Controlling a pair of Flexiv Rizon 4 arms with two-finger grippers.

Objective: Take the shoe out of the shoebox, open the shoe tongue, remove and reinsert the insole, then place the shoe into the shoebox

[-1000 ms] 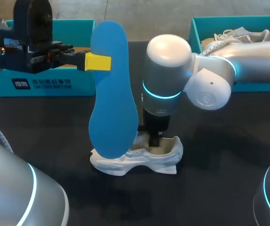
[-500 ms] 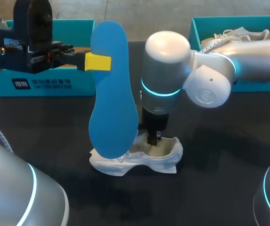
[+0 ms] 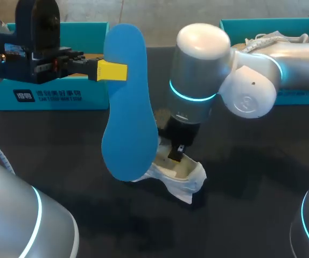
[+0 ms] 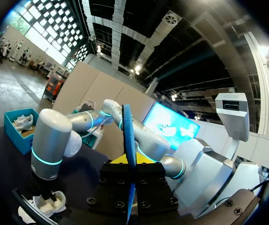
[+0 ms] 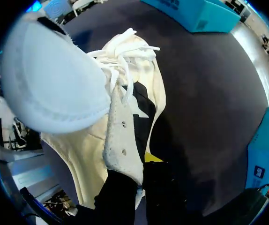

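Insole (image 3: 126, 102), blue, is hanging upright at centre-left of the head view, with the left gripper (image 3: 111, 71) clamping its upper part from the upper left of the frame. In the left wrist view the insole (image 4: 127, 136) is showing edge-on, rising between the left gripper's (image 4: 130, 161) yellow tips, which are pressing on its two faces.

White shoe (image 3: 178, 177) is sitting tilted on the dark table (image 3: 251, 215) at lower centre, its front end hidden behind the insole's lower end. The right gripper (image 3: 177, 153) is pointing down into the shoe's opening. In the right wrist view the right gripper (image 5: 139, 183) is pinching the eyelet edge of the shoe (image 5: 92, 154) between its fingers, with the laces (image 5: 125, 44) lying ahead of it.

One teal shoebox (image 3: 52, 97) is standing at upper left behind the left gripper. A second teal shoebox (image 3: 224, 35) at upper right is holding another white shoe (image 3: 275, 38).
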